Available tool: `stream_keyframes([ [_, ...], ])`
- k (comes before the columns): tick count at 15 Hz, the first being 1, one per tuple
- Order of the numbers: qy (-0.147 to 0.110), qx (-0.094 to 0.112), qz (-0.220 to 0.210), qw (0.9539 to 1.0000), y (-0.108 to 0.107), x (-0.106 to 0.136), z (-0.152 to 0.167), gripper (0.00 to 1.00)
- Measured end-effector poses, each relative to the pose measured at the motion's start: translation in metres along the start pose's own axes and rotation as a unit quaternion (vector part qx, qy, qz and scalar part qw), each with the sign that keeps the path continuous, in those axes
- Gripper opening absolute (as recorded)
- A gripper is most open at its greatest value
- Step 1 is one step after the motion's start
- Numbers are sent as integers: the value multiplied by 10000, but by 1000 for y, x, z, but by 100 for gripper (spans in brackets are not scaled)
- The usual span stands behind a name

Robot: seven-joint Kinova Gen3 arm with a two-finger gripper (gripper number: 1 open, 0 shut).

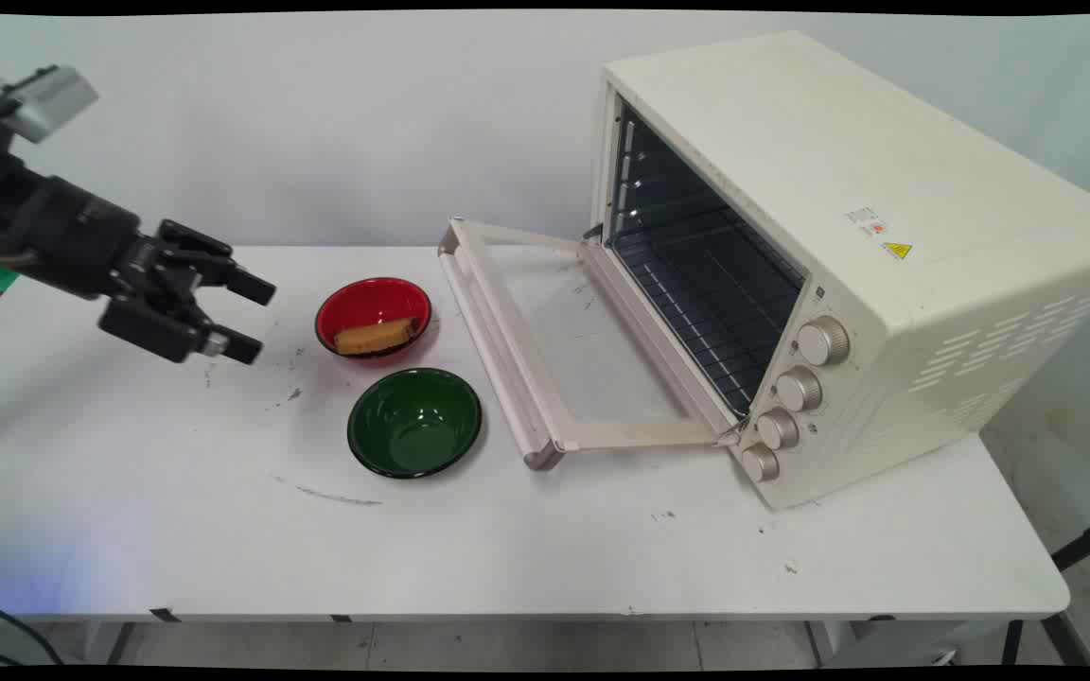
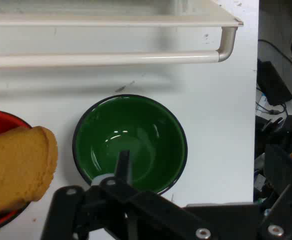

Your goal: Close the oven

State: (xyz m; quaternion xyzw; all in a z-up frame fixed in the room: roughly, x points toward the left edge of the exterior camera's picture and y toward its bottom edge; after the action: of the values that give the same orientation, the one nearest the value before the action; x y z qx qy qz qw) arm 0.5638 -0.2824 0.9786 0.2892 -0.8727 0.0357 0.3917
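While the gripper (image 1: 252,317) hung with its fingers spread and empty above the table's (image 1: 507,539) left part, the green bowl (image 1: 414,422) sat nearest the front edge. Just behind it stood the red bowl (image 1: 374,317) holding a slice of bread (image 1: 375,336). Farther right, the toaster oven (image 1: 848,255) stood with its door (image 1: 545,350) dropped open.

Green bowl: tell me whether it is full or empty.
Empty. The green bowl shows only its bare glossy inside in both views; the bread lies in the red bowl.
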Motion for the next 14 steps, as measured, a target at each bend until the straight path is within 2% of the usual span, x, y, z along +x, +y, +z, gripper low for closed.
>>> stream_keyframes([
  [7,-58,116,55,9999,4,15,54,100],
  [14,-94,309,121,9994,-14,23,112,100],
])
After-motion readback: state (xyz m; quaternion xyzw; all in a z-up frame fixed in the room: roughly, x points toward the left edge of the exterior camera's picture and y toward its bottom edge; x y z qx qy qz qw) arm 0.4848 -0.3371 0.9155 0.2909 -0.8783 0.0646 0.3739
